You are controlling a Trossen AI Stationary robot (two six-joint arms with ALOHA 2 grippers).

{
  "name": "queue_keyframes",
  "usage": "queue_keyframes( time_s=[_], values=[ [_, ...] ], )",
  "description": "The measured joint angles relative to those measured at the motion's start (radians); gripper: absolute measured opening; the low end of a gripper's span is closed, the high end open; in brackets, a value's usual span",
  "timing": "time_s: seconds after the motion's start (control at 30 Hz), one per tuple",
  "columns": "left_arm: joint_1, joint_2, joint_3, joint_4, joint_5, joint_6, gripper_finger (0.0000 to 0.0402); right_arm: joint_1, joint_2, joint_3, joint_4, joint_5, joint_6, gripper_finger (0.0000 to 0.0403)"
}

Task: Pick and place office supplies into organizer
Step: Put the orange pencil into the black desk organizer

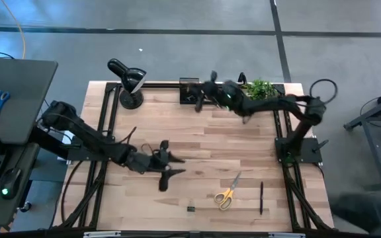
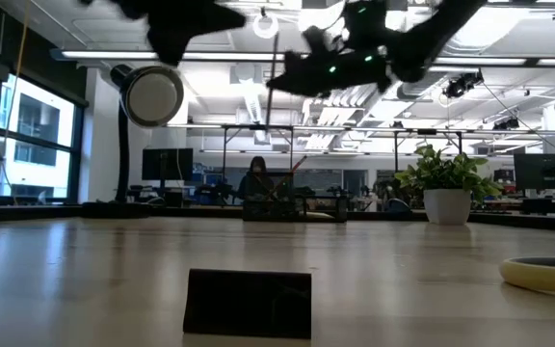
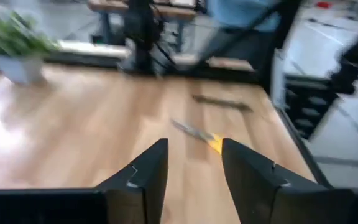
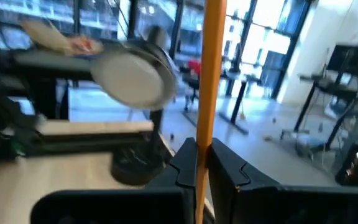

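Nearest the front edge of the worktop (image 1: 197, 142) lay a small binder clip (image 1: 191, 209), with the yellow-handled scissors (image 1: 227, 194) just beyond it and a black pen (image 1: 261, 198) off to their right. Those three were not yet put away. The scissors looked stiff and fairly weighty at the handles; I judged the crossing of the blades the best place to pinch them. The pen, thin and smooth, would want a hold at its middle so it could not swivel.

A little farther in, the left gripper (image 1: 165, 165) hung over bare wood, its fingers (image 3: 143, 177) parted with nothing between them, pointing towards the scissors.

At the far edge, the right gripper (image 1: 207, 90) was clenched on an orange pencil (image 4: 207, 87), held upright and gripped near the middle of its shaft, above the black organizer (image 1: 189, 91). Light and rigid, the pencil seemed likely to drop in cleanly if kept vertical, though a slim round shaft can slip between fingers. A desk lamp (image 1: 129, 82) stood to the organizer's left and a potted plant (image 1: 260, 88) to its right.
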Motion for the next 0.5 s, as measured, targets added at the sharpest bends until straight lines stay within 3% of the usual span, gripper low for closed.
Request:
queue_keyframes(
  time_s=[0.27, 0.5],
  values=[
    [-0.065, 0.002, -0.237, 0.315, -0.097, -0.030, 0.0101, -0.154, 0.208, 0.326, -0.346, -0.094, -0.015, 0.0006],
    [-0.043, 0.001, -0.255, 0.329, -0.084, -0.046, 0.0079, -0.240, 0.322, 0.446, -0.447, -0.153, -0.001, 0.0010]
  ],
)
